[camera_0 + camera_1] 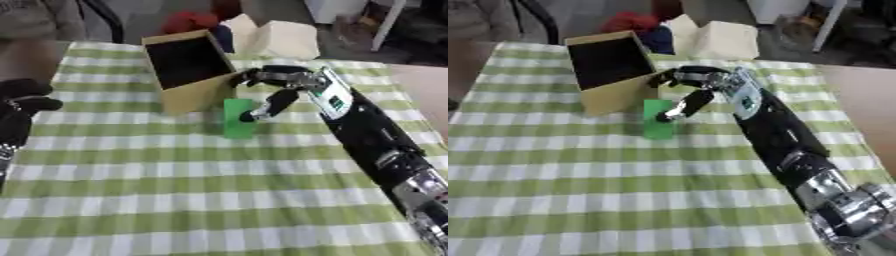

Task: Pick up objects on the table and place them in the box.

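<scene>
- Left eye view: the right arm reaches in from the lower right corner, stretched up across the green-and-white checked tablecloth (175, 200) toward the cardboard box (188, 70).
- The right hand (278, 87) sits just beside the box's near right corner, fingers bent downward, and the dark thumb tip is down on the green block (237, 118).
- Whether the hand is pinching the block or only touching its edge, I cannot tell; the thumb shows against it.
- The green block lies on the cloth just in front of the box's lower right corner, outside the box, close to its wall.
- The box stands open, flat on the table, its inside dark.
- The left hand (22, 107) shows at the left edge, black, fingers open, nothing visible in it.
- Behind the box, past the table's far edge, sit pale cardboard pieces (280, 37) and something red (188, 21).
- Right eye view: same scene, shifted left; the right hand (702, 80) hangs over the green block (658, 126), thumb tip on its upper right part.
- The cardboard box (610, 65) shows its open mouth facing up.
- The left hand is out of this view.
</scene>
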Robot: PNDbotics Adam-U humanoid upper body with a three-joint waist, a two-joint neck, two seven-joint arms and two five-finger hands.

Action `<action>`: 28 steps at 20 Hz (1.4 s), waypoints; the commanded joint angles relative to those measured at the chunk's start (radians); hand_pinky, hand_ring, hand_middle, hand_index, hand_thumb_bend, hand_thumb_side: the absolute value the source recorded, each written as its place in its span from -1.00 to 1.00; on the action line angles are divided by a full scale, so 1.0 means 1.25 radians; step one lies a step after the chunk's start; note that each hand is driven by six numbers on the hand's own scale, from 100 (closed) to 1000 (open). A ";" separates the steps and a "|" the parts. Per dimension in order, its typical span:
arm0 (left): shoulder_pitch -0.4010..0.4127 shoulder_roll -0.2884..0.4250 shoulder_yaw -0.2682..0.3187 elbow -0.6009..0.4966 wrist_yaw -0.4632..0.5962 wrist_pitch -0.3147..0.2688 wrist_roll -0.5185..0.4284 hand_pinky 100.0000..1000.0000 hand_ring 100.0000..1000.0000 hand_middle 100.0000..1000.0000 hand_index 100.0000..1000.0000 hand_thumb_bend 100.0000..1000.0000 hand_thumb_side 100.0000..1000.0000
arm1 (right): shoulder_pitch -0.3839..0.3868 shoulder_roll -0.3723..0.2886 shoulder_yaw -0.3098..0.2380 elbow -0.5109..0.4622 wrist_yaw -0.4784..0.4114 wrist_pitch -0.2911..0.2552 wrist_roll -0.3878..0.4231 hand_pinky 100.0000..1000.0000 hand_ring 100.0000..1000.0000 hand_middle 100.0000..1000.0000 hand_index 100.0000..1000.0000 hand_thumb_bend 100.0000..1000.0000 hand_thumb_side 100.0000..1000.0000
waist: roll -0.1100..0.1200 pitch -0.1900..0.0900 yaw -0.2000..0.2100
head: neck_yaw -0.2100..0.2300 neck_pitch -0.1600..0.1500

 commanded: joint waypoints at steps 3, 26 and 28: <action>-0.005 0.010 0.008 -0.007 -0.001 0.001 0.000 0.90 0.42 0.38 0.57 -0.47 -0.16 | -0.006 -0.007 -0.001 -0.013 0.096 -0.208 0.149 0.86 0.95 0.63 0.84 -0.02 -0.25 | 0.001 -0.017 -0.003 | 0.001 0.000; 0.003 0.020 0.007 -0.003 -0.002 -0.002 -0.010 0.90 0.40 0.36 0.55 -0.48 -0.16 | -0.007 -0.115 -0.032 -0.105 -0.026 -0.187 -0.106 0.60 0.14 -0.50 -0.17 -0.10 -0.71 | -0.014 -0.029 -0.007 | 0.020 -0.007; 0.001 0.021 0.002 -0.003 -0.003 -0.002 -0.017 0.90 0.40 0.36 0.55 -0.48 -0.16 | -0.009 -0.130 -0.044 -0.107 -0.042 -0.169 -0.129 0.59 0.14 -0.50 -0.16 -0.11 -0.74 | -0.017 -0.029 0.001 | 0.016 -0.013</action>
